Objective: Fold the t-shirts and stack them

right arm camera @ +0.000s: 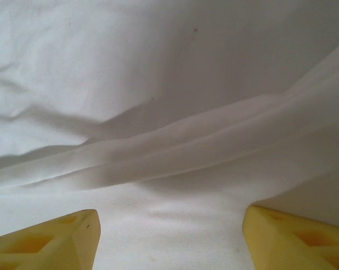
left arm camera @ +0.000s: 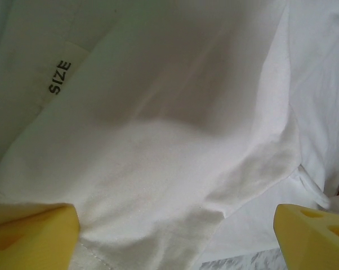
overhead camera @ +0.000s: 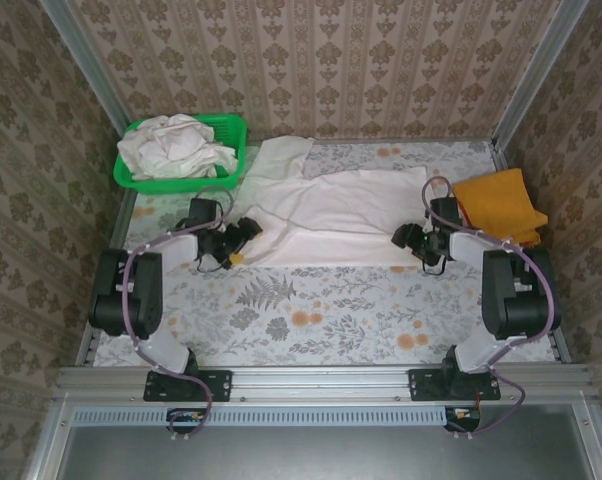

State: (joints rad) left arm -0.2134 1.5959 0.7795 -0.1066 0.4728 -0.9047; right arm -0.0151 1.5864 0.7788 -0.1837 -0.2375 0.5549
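Observation:
An off-white t-shirt [overhead camera: 346, 215] lies spread across the back middle of the table, one part reaching toward the basket. My left gripper [overhead camera: 243, 238] is at its left edge, open. In the left wrist view the yellow fingertips [left arm camera: 31, 236] stand wide apart over the cloth [left arm camera: 158, 157], near a tag printed SIZE [left arm camera: 59, 77]. My right gripper [overhead camera: 406, 237] is at the shirt's right edge, also open. Its fingertips [right arm camera: 296, 239] straddle smooth, softly creased cloth [right arm camera: 169, 140]. A folded orange t-shirt [overhead camera: 501, 205] lies at the right. More off-white t-shirts [overhead camera: 176, 145] are heaped in the basket.
A green plastic basket [overhead camera: 231, 128] stands at the back left corner. Patterned walls close in the table on three sides. The flowered tablecloth [overhead camera: 311, 310] stretches between the shirt and the arm bases along the near rail.

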